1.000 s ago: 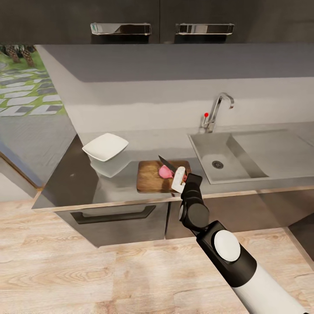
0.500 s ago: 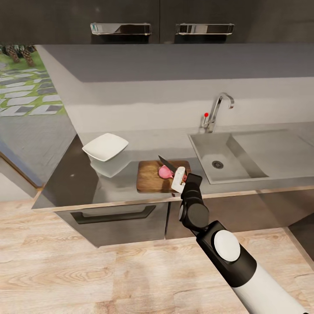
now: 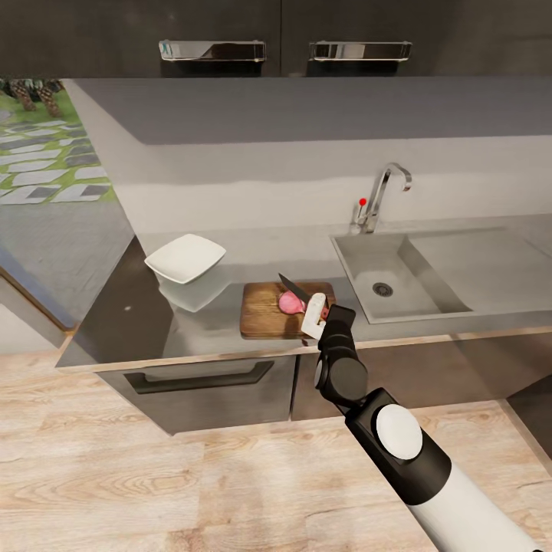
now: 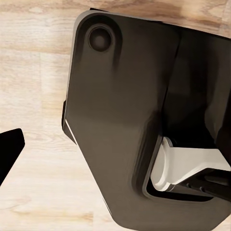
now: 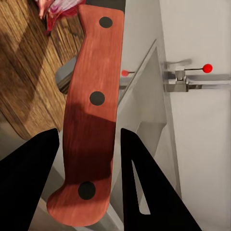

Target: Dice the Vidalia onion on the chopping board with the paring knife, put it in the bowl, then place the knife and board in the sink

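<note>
A pinkish onion [image 3: 290, 303] lies on the dark wooden chopping board [image 3: 264, 316], near the countertop's [image 3: 146, 326] front edge. My right gripper [image 3: 317, 315] is shut on the paring knife [image 3: 294, 288], whose dark blade slants over the onion. In the right wrist view the red handle [image 5: 91, 120] sits between my two black fingers [image 5: 29, 185], with the onion [image 5: 60, 9] and board [image 5: 24, 72] beyond. The white bowl [image 3: 185, 258] stands left of the board. The sink [image 3: 364, 261] lies to the right. One dark fingertip [image 4: 8, 149] of the left gripper shows over the floor.
A chrome tap [image 3: 381, 195] with a red-tipped lever rises behind the basin, and a flat drainboard [image 3: 483, 264] extends to its right. Dark wall cabinets [image 3: 284, 34] hang above. A drawer front [image 3: 199, 379] lies under the counter. Wood floor [image 3: 153, 491] is below.
</note>
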